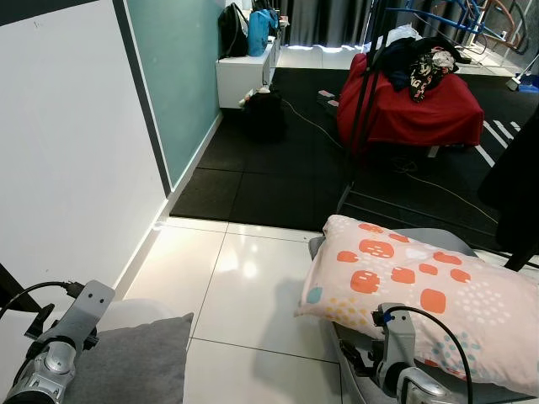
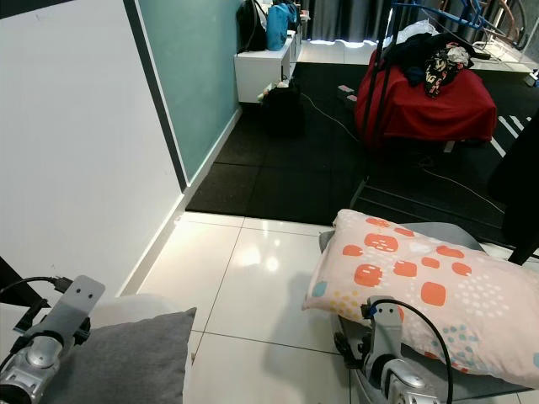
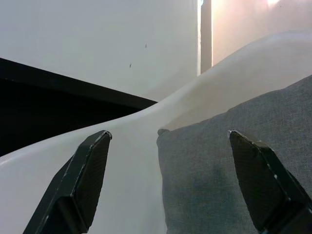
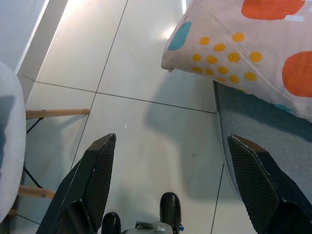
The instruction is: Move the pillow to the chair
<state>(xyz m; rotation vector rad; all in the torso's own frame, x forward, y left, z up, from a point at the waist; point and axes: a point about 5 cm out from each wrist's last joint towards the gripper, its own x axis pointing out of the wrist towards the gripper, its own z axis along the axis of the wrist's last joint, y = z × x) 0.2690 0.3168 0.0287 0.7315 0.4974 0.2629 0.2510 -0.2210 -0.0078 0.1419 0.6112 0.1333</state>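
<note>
Peach-patterned pillow (image 1: 417, 295) lies on a grey seat (image 4: 273, 146) at the robot's right, right gripper (image 4: 168, 165) spread wide over the white floor tiles (image 1: 244, 286) beside it, left gripper (image 3: 168, 161) equally wide beside a grey cushion (image 3: 243, 165) on a white chair (image 3: 126, 161)

Two pillows: one pale patterned pillow with orange patches (image 1: 421, 295) and one plain grey fabric cushion (image 1: 135, 362). Two chairs: one grey padded chair (image 4: 273, 141), one white moulded chair (image 3: 131, 161). One red-covered seat (image 1: 421, 105).

Patterned pillow (image 1: 425, 296) flat on grey chair (image 1: 445, 241)
</note>
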